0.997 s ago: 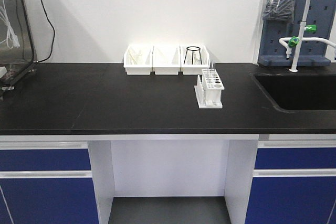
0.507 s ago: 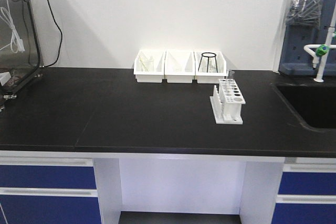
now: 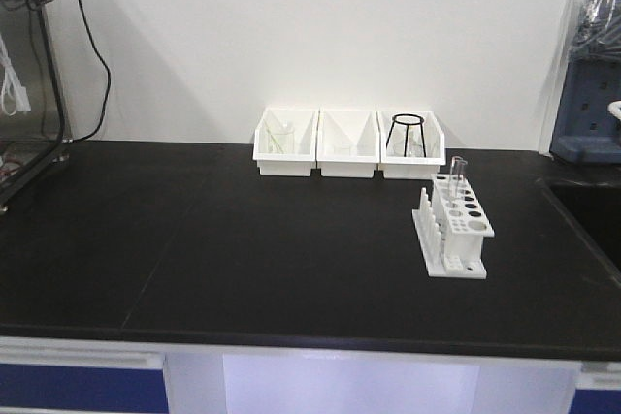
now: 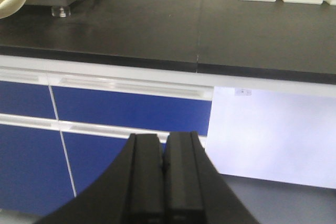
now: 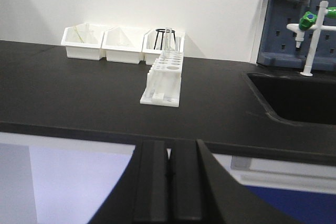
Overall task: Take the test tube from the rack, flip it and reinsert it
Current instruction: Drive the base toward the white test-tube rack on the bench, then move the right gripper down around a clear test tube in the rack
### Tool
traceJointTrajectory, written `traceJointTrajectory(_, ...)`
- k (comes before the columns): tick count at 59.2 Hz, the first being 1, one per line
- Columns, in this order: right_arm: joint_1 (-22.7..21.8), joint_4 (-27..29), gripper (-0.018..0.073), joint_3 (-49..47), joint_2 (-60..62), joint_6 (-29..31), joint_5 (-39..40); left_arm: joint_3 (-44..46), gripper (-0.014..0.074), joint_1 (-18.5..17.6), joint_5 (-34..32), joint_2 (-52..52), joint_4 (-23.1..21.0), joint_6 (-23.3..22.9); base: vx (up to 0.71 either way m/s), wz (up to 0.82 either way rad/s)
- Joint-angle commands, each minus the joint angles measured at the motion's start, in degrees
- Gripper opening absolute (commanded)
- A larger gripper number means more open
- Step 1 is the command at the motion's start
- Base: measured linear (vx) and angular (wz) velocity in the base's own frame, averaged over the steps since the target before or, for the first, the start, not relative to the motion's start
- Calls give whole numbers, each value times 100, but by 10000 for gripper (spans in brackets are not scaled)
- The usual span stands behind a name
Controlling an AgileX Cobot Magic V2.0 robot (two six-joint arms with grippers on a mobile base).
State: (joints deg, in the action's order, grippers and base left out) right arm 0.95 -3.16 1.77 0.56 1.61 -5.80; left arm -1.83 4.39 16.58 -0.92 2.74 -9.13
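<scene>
The rack (image 3: 458, 232) is seen standing on the black worktop (image 3: 243, 239), towards its right side and in front of the rightmost of three white bins (image 3: 347, 143) that are lined up against the far wall. The rack's pegs are set along its left side, and its holes are arranged in two rows on the top plate. The tube (image 3: 457, 175) is held upright in a hole at the far end of the rack, and its rim is raised above the plate. A black wire stand (image 3: 408, 134) is kept in the right bin. In the right wrist view a sink (image 5: 299, 95) is shown set into the worktop to the right of the rack, with a tap (image 5: 311, 22) behind it. The left tool (image 4: 164, 182) is seen with its fingers pressed together on nothing, below the near edge of the worktop and in front of blue drawers (image 4: 121, 111). The right tool (image 5: 169, 182) is likewise closed and empty, held near the front edge of the worktop and well apart from the rack.
</scene>
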Motion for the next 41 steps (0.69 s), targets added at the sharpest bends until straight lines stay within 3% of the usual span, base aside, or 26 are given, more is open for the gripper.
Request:
traceJointTrajectory(1, -33, -49, -8, 0, 64, 33, 473, 1, -6, -41, -497, -62, -25, 1, 35, 0)
traceJointTrajectory(41, -33, -49, -8, 0, 64, 33, 473, 1, -6, -41, -497, -62, -25, 1, 36, -7)
